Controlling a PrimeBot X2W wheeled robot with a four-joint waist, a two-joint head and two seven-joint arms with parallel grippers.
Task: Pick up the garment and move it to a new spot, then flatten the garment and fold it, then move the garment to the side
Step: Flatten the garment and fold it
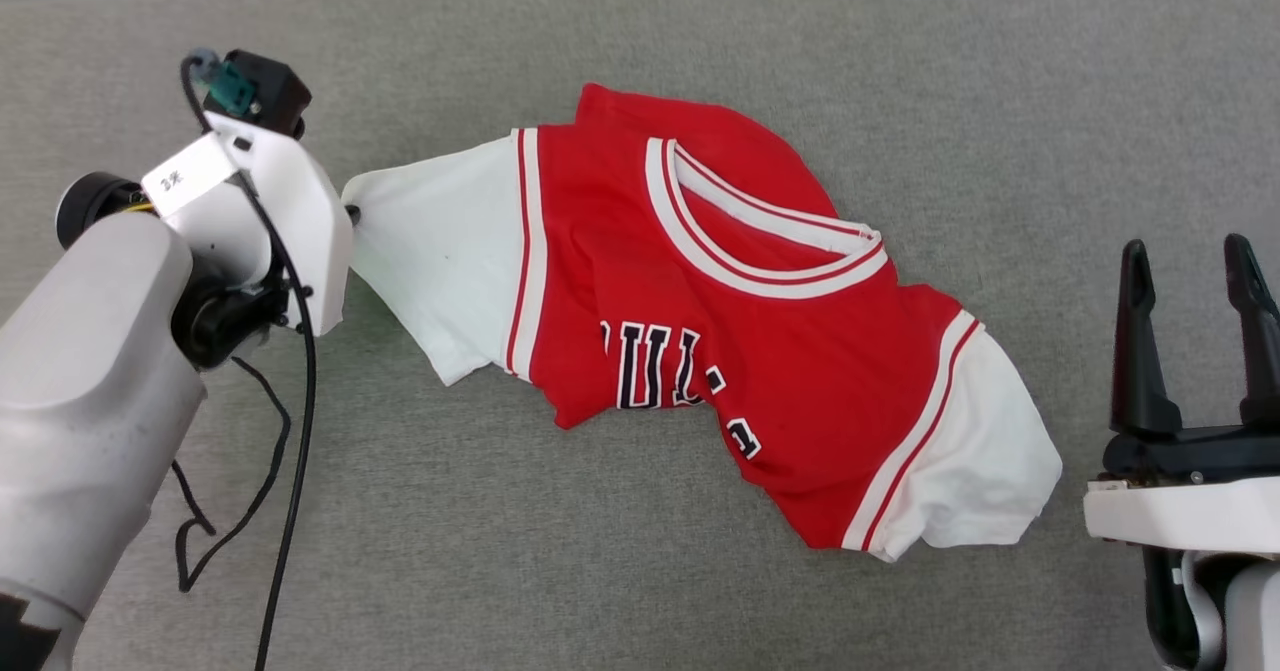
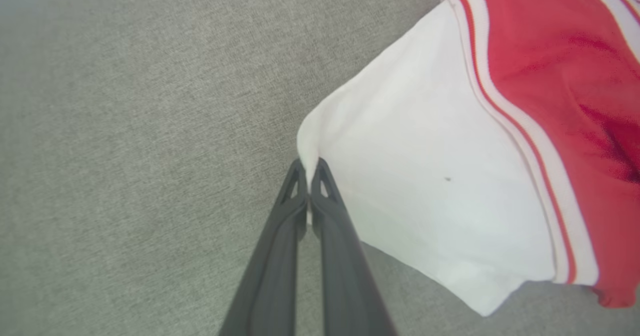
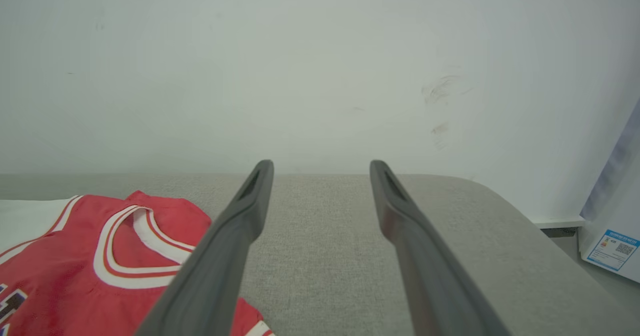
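Cable hangs black along the pale left arm at the near left. At the near right, the right gripper stands with its fingers wide apart, holding nothing, close to one white sleeve of the garment. The garment lies rumpled on the grey surface, collar showing, its lettering partly folded under. The left gripper is pinched tight on the edge of the other sleeve, which stretches toward it. A pale wall rises behind.
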